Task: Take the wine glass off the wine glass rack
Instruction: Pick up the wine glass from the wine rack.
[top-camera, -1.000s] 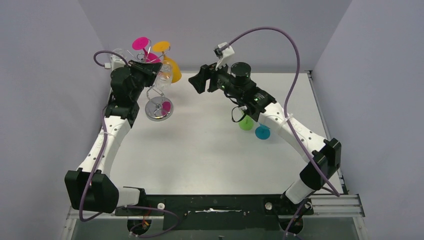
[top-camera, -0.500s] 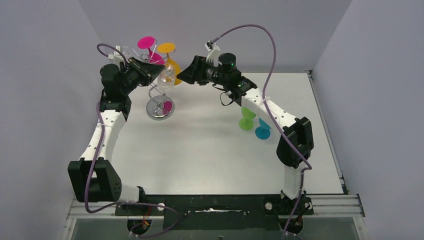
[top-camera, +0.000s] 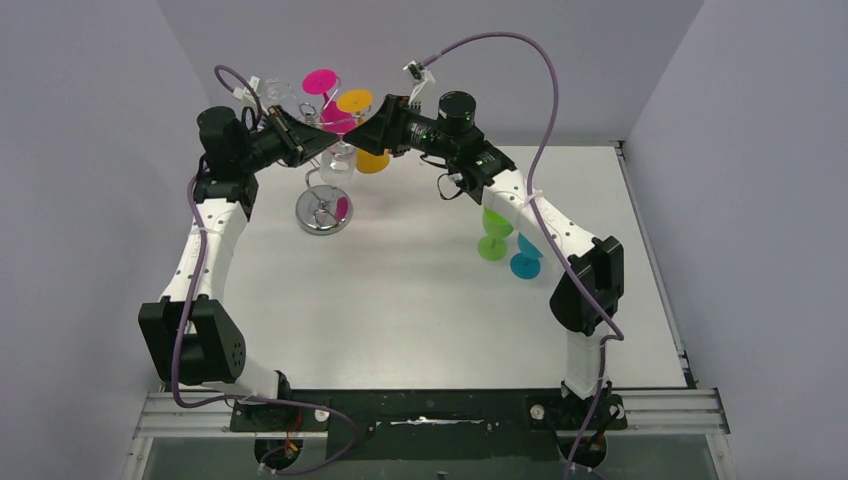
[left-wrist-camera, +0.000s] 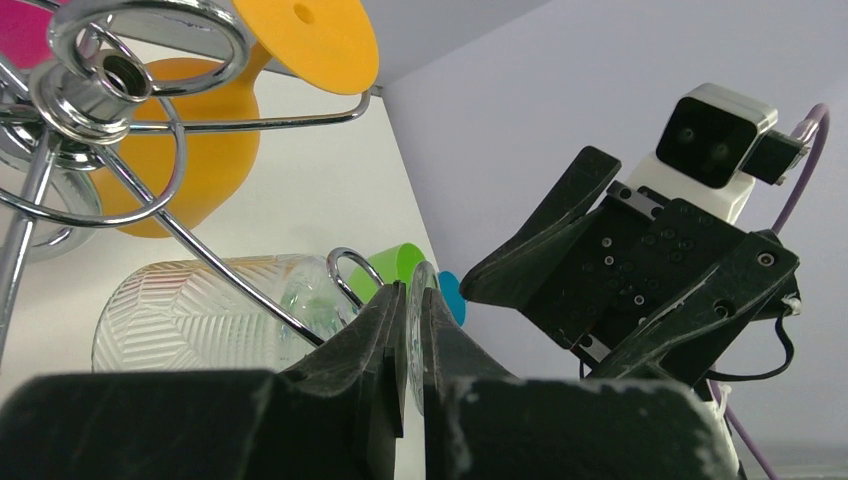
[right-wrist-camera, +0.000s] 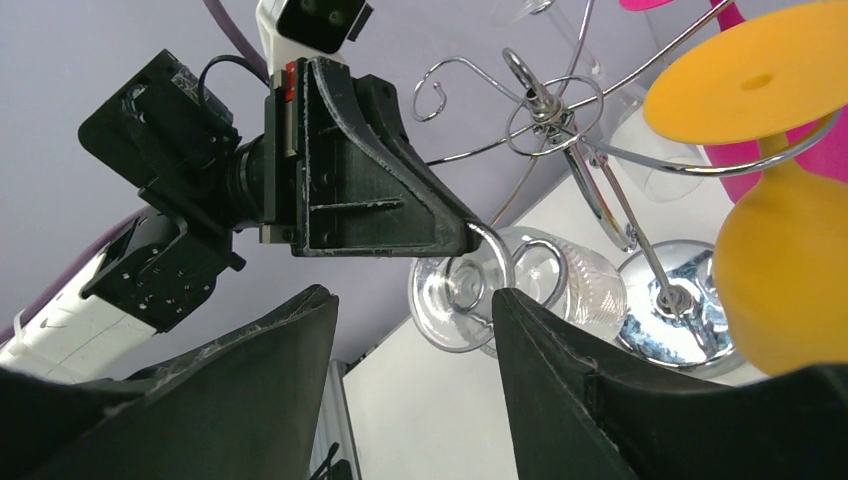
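Two loose glasses, a green glass (top-camera: 491, 243) and a blue glass (top-camera: 524, 265), sit on the table (top-camera: 420, 310), right of centre in my overhead view. Farther back, at upper left, the wine glass rack (top-camera: 322, 211) rests on its round base. My left gripper (left-wrist-camera: 408, 295) is clamped on the foot rim of the clear wine glass (left-wrist-camera: 150, 320) hanging there. My right gripper (right-wrist-camera: 410, 300) faces it, jaws apart, with that foot showing between them. An orange glass (right-wrist-camera: 780, 290) hangs beyond.

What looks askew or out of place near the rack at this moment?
The clear wine glass is askew: it leans sideways at the wine glass rack, its foot pinched in the shut left gripper, while the orange glass hangs bowl down from the wire arms. Nothing looks spilled or broken.
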